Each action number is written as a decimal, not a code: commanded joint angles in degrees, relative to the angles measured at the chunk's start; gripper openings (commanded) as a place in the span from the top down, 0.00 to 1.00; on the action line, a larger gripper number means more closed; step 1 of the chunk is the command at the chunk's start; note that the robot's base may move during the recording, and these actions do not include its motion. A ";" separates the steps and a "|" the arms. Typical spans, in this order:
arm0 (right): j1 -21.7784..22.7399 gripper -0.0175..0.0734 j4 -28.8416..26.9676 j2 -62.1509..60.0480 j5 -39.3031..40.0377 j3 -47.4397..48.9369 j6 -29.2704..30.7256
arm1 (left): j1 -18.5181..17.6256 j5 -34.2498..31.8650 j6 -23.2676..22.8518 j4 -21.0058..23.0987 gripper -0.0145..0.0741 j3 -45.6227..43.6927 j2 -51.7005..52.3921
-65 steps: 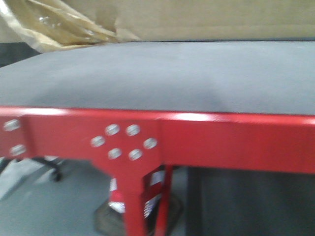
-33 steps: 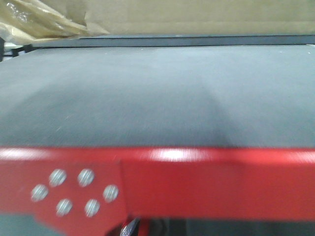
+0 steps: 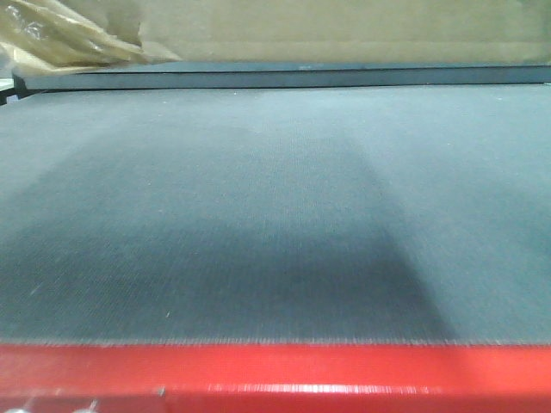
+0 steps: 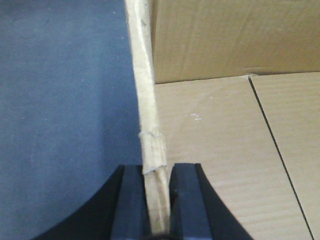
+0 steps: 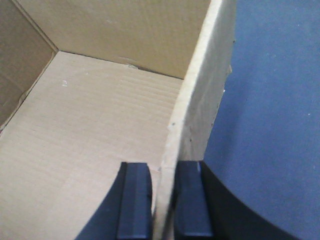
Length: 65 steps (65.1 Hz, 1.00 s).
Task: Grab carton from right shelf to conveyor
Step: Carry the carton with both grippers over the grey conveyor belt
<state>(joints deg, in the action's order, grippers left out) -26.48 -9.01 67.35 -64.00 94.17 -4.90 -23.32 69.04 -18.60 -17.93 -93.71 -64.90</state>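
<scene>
grippers seemingly tight on carton walls

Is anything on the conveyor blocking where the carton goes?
Nothing visible: the conveyor shows bare belt beside the carton, whose walls the left gripper and right gripper pinch.

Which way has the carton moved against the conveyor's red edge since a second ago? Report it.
Yes. In the front view the carton sits farther beyond the red edge strip, with more conveyor belt between them.
</scene>
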 commanded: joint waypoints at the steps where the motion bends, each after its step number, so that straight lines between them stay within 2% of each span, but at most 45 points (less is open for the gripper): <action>1: 0.59 0.88 4.40 -1.12 -0.07 0.10 1.33 | 0.61 0.93 0.45 -9.66 0.85 -0.36 0.63; 65: 0.59 0.88 4.40 -1.12 0.04 0.10 1.33 | 0.61 0.93 0.45 -9.66 0.85 -0.36 0.63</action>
<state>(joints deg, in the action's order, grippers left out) -26.48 -9.01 67.35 -64.00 94.17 -4.90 -23.32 69.04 -18.60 -17.93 -93.71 -64.90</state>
